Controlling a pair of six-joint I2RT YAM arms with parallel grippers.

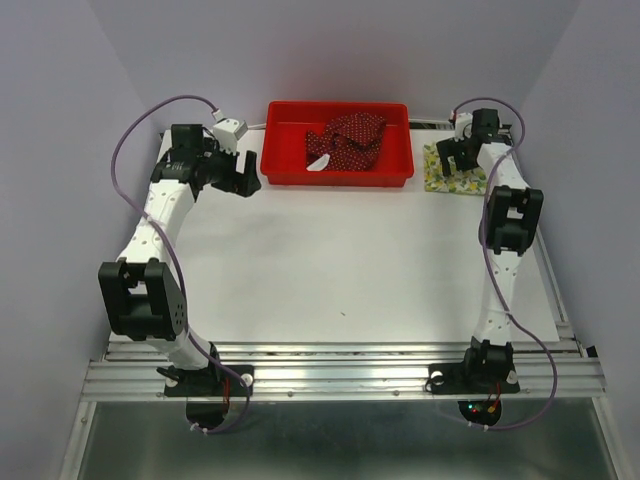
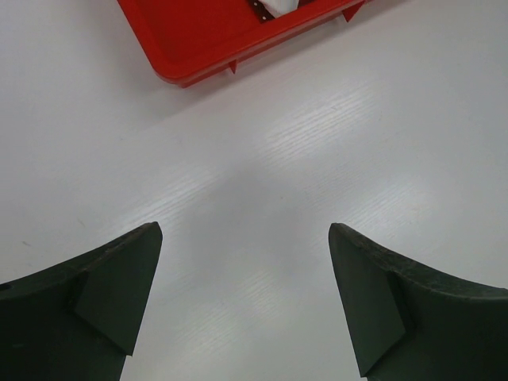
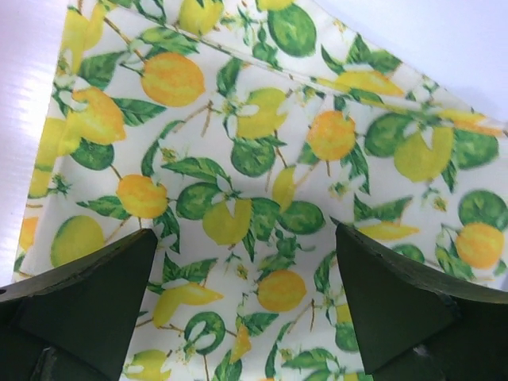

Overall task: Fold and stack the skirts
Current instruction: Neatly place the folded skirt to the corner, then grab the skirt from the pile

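Up top we see the dark red skirt (image 1: 348, 140), white-dotted, bunched in the red tray (image 1: 285, 150) at the far side of the table (image 1: 350, 260), with the lemon skirt (image 1: 435, 178) lying just right of it

Left wrist: our left gripper (image 2: 244, 234) is spread wide over bare table

Right wrist: the right gripper (image 3: 246, 234) is spread wide too, over that cream cloth with yellow lemons and green leaves

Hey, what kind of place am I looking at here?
Probably a robot lab test cell: left arm and right arm bolted to a metal rail, and a white table boxed in by plain walls.
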